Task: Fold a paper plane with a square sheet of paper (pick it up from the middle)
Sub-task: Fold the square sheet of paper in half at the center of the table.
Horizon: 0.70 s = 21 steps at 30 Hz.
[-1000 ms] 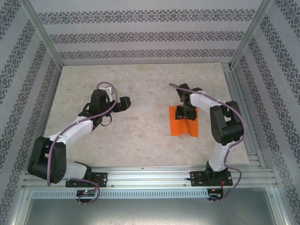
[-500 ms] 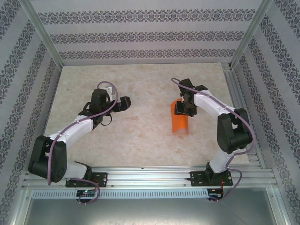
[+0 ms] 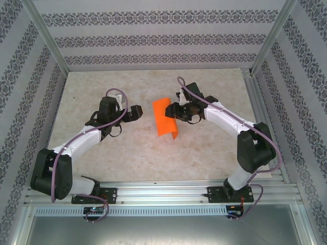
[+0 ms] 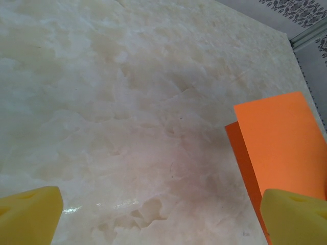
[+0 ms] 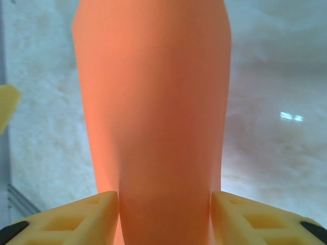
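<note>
since a second ago the right end effector [image 3: 179, 111] has lifted the square sheet of paper [image 3: 164, 120] off the worktop [image 3: 102, 87] and carried it toward the left end effector [image 3: 135, 112]. the sheet now hangs in the air just beside the left end effector, on its right, not touching it. the right end effector's pads [image 5: 76, 217] pinch the sheet at its middle, so it bows into a narrow trough. its long axis seems to lie crosswise to the way the left end effector points. the left end effector stands wide open and holds nothing. it is the free one and already close, though the sheet looks off to the right of its line of reach, so a second grip on a loose edge would need a small shift that way.
</note>
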### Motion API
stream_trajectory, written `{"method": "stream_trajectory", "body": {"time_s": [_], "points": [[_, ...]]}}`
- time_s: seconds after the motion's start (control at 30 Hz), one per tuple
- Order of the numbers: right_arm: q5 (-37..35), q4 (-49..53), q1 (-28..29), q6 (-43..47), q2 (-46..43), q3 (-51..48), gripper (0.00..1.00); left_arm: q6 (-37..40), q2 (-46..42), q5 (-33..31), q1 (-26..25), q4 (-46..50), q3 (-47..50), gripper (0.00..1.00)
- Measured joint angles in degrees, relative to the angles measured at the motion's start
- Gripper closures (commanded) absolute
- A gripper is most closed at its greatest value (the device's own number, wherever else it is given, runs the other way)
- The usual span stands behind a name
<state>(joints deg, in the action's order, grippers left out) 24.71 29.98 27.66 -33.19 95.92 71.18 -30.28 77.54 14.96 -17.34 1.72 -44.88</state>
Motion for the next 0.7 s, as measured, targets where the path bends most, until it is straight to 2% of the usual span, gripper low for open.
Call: {"method": "stream_trajectory", "body": {"time_s": [0.13, 0.27, 0.5, 0.7], "points": [[2.3, -5.5, -1.0, -1.9, 1.0, -3.1, 0.49, 0.0, 0.0, 0.9, 0.0, 0.2, -0.8, 0.0], [3.5, -8.4, -4.4, -2.8, 2.0, -8.3, 0.5, 0.0, 0.0, 1.6, -0.5, 0.2, -1.2, 0.0], [3.9, -9.1, -10.8, -2.4, 2.1, -14.3, 0.44, 0.0, 2.4, 2.8, -2.3, 0.2, -3.5, 0.0], [2.3, -7.5, -12.9, 0.3, 2.1, -15.2, 0.39, 0.0, 7.3, 4.3, -5.2, 0.2, -6.7, 0.0]]}}
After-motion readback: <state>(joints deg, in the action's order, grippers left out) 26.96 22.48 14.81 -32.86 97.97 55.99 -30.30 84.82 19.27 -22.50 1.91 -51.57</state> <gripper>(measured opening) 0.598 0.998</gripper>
